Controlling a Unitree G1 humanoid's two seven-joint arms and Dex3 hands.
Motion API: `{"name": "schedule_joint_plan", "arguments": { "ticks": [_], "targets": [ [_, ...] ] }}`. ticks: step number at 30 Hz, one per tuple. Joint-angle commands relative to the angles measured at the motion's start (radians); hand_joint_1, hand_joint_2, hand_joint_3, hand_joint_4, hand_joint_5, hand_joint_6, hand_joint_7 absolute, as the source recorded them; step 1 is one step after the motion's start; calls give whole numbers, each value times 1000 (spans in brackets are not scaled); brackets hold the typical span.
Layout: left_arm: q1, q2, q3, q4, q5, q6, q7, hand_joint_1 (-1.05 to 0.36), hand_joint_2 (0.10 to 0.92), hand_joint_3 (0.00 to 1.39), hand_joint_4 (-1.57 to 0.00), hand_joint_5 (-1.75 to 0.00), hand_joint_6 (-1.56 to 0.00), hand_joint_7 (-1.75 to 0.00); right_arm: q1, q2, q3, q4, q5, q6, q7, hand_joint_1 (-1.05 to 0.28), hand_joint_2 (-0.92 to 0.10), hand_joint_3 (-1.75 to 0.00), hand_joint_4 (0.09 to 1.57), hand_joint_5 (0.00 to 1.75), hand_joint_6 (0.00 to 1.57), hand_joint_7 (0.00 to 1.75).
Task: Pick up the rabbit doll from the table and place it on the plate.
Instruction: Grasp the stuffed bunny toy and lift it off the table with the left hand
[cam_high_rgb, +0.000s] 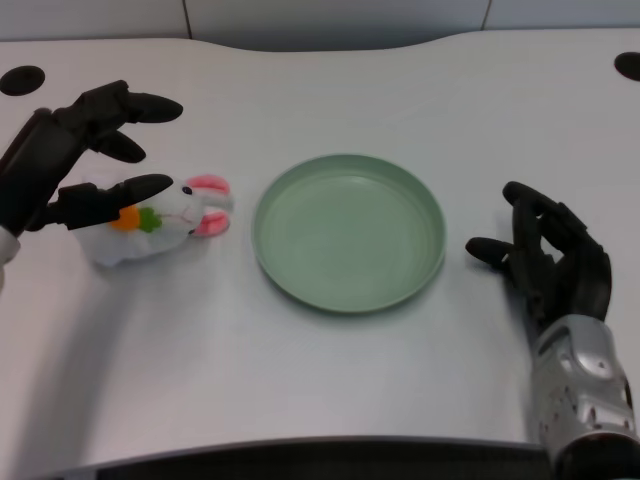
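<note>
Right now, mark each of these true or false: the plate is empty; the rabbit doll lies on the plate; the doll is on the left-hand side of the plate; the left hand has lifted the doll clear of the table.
1. The plate is empty. True.
2. The rabbit doll lies on the plate. False: it lies on the table.
3. The doll is on the left-hand side of the plate. True.
4. The left hand has lifted the doll. False: the doll rests on the table, fingers spread over it.

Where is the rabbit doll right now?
In the head view the rabbit doll lies on the table's left side, just left of the green plate, under the left robot hand.
</note>
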Motion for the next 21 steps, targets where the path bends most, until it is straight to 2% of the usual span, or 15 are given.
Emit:
{"name": "schedule_joint_plan", "arguments": {
  "ticks": [1,6,12,16,18,21],
  "targets": [
    [-45,74,-50,30,97,-13,-8,-579,909,12,-179,-602,-412,-109,0,10,-4,4,12,-5,4,-302,-921,-292,749,1018,696,470],
    [-119,148,-134,41,245,40,-59,-780,916,6,-37,-366,-282,-5,-5,8,-5,9,9,-4,2,-307,-921,-287,765,1020,692,465],
    [-246,190,-252,61,358,149,-252,-878,876,1,1,-42,-136,-6,-7,11,-9,6,14,3,1,-304,-921,-289,769,1009,692,468],
    [-306,183,-304,97,383,176,-341,-891,851,0,1,-1,-109,-1,-4,10,-1,-1,3,5,-6,-305,-921,-305,759,1003,679,467],
    [-323,172,-322,119,392,183,-354,-895,842,0,1,1,-109,-2,-2,10,1,-5,3,10,-6,-307,-921,-309,737,1000,670,466],
    [-343,154,-358,161,413,180,-351,-901,842,2,1,1,-106,-1,5,9,2,-7,2,-1,0,-306,-921,-308,733,1011,673,470]
  ]
}}
